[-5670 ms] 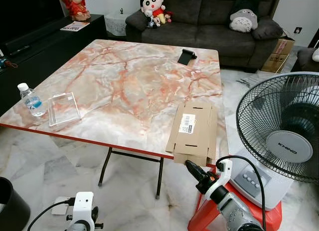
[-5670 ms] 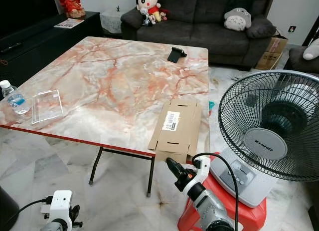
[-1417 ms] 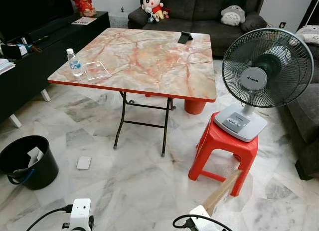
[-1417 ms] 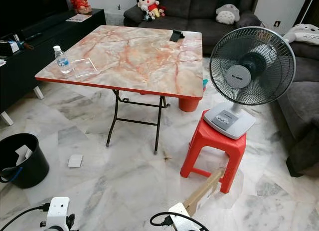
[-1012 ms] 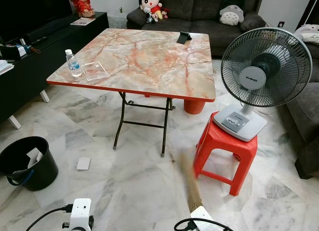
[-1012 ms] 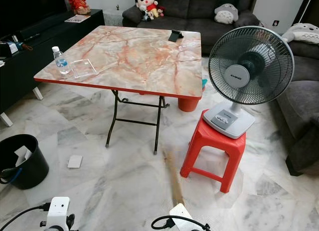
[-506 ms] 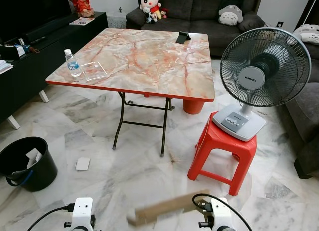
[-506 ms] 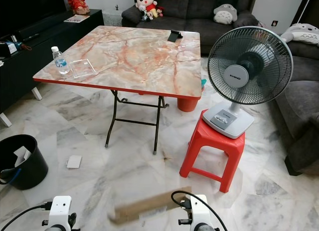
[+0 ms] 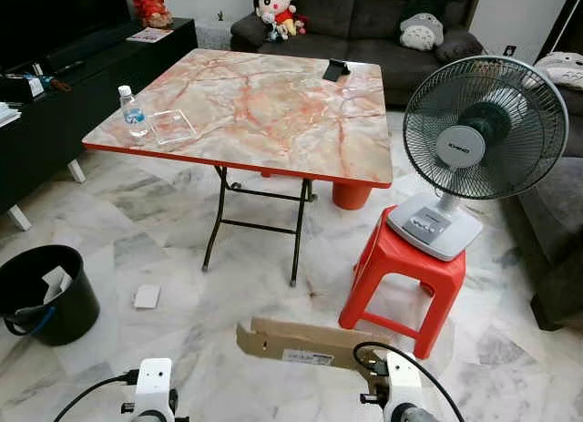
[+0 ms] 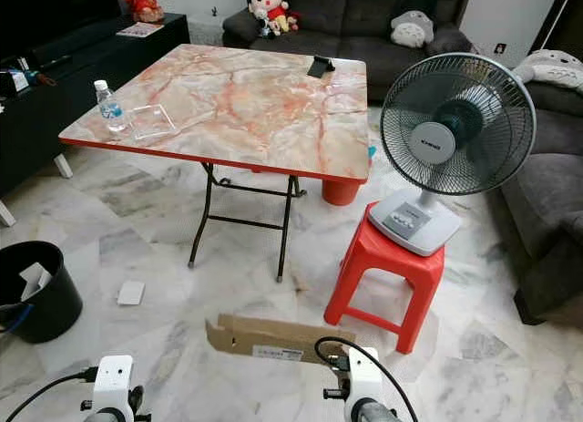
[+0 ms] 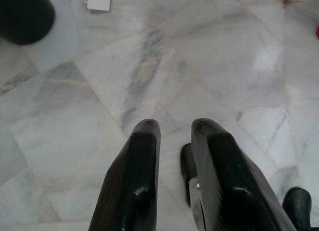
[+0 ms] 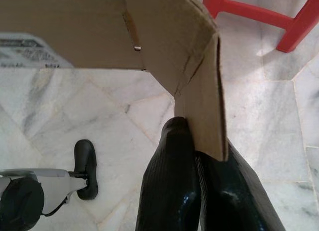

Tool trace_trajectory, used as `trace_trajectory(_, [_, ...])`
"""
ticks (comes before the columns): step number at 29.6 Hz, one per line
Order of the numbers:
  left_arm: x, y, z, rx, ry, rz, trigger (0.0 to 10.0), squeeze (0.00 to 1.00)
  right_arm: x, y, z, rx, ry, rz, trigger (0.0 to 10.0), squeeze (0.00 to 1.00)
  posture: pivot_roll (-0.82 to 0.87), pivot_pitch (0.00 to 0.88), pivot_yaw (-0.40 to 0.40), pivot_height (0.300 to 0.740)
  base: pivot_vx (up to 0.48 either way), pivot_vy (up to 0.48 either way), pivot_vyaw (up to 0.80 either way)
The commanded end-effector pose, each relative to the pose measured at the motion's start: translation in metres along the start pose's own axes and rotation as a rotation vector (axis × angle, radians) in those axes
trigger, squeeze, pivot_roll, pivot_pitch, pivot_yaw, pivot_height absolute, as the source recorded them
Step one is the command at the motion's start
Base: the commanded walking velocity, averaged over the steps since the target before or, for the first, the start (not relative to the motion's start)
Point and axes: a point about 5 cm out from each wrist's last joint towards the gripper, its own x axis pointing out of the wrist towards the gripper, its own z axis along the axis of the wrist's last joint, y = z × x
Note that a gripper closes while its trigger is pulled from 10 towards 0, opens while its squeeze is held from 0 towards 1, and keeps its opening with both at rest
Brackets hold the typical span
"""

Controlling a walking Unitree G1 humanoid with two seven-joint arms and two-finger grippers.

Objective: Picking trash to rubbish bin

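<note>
Marble floor; we see right claw pinching cardboard, long axis crosswise, bin far leftward; left claw slightly spread, empty.

wrists: white blocks, black cables | jaws: two long, glossy, ribbed black fingers

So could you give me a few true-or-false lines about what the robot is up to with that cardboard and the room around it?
1. The right claw is pinching a flattened brown cardboard box. True.
2. The black round rubbish bin lies on the robot's right. False: it is on its left.
3. The grey electric fan stands on the floor. False: it sits on a red plastic stool.
4. A clear plastic water bottle stands on the marble-patterned folding table. True.
5. The left claw holds a white scrap. False: it holds nothing.
</note>
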Motion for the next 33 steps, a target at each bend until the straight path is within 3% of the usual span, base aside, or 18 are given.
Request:
trace_trajectory(1, [-0.001,0.0,-0.005,-0.017,0.007,0.01,10.0,0.0,0.0,0.0,0.003,0.009,-0.008,-0.007,10.0,0.0,0.03,0.0,-0.061,0.74,0.0,0.0,0.65])
trace_trajectory(8, [-0.002,0.004,-0.006,-0.016,0.014,0.023,10.0,0.0,0.0,0.0,-0.001,0.009,0.008,-0.017,10.0,0.0,0.03,0.0,-0.044,0.74,0.0,0.0,0.0])
trace_trajectory(12, [-0.003,0.004,-0.008,0.001,0.016,0.012,10.0,0.0,0.0,-0.001,-0.003,0.039,0.003,-0.026,10.0,0.0,0.01,0.0,-0.032,0.74,0.0,0.0,0.8])
trace_trajectory(33, [-0.004,0.003,-0.011,0.014,0.029,0.001,10.0,0.0,-0.002,0.0,-0.01,0.006,0.025,-0.016,10.0,0.0,0.01,0.0,-0.031,0.74,0.0,0.0,0.8])
